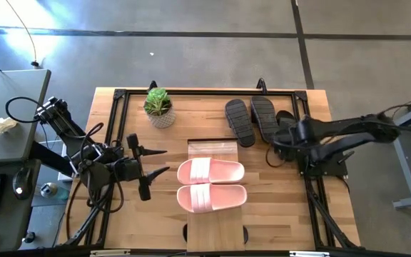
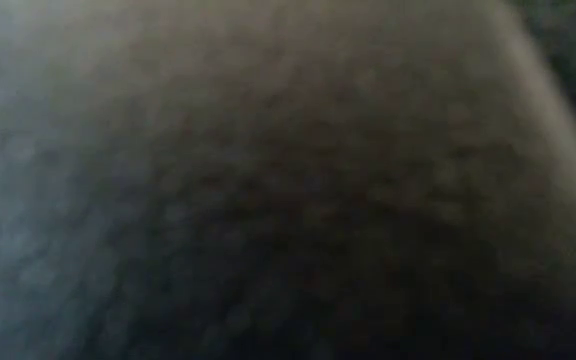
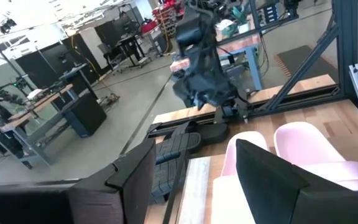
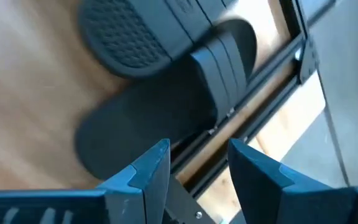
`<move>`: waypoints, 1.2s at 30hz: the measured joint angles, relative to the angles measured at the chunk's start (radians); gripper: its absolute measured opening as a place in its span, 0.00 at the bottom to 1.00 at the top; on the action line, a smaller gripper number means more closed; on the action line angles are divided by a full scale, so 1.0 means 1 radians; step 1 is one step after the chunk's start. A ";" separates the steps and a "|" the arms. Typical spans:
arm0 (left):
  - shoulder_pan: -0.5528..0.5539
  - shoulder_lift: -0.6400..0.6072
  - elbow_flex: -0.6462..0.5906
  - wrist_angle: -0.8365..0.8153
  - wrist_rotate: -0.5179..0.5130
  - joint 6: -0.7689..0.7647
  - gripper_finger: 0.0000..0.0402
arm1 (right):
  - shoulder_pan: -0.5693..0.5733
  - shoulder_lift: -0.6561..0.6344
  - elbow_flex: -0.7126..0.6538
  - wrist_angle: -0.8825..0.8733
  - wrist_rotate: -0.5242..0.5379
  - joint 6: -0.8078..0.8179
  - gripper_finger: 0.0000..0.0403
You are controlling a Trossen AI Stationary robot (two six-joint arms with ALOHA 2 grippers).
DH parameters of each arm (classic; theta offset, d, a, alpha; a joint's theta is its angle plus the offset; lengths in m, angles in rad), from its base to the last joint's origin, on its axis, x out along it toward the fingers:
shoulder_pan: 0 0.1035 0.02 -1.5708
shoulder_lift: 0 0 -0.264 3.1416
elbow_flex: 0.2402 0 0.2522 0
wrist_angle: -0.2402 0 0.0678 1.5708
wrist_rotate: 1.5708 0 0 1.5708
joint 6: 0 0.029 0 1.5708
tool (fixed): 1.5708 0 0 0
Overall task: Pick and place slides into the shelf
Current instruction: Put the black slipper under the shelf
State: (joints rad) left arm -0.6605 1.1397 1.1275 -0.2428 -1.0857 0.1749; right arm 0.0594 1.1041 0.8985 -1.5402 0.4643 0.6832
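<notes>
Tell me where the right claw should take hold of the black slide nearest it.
Probably by its wide ribbed strap, coming down from above with one finger under it. The black slide lies flat on the tabletop, and the right claw hovers open beside it.

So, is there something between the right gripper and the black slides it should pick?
Nothing visible blocks it. The right gripper, fingers open, hangs directly over one black slide beside the table's black frame rail. A second black slide lies partly across the first, so they may move together. The left gripper waits open beside the pink slides.
</notes>
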 joint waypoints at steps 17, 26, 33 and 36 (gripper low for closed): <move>0.000 0.000 0.000 0.000 0.001 0.001 0.51 | -0.390 0.098 -0.151 0.285 -0.004 -0.322 0.38; 0.000 0.000 0.000 0.000 0.001 0.000 0.51 | -0.442 0.241 -0.149 0.267 0.037 -0.291 0.38; 0.000 0.000 0.000 0.000 0.001 0.000 0.51 | -0.474 0.342 -0.148 0.266 0.044 -0.282 0.38; 0.000 0.000 0.000 0.000 0.001 0.000 0.51 | -0.490 0.379 -0.148 0.263 0.060 -0.273 0.38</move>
State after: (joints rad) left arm -0.6605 1.1397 1.1275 -0.2428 -1.0847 0.1753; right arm -0.4309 1.4827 0.7509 -1.2774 0.5247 0.4107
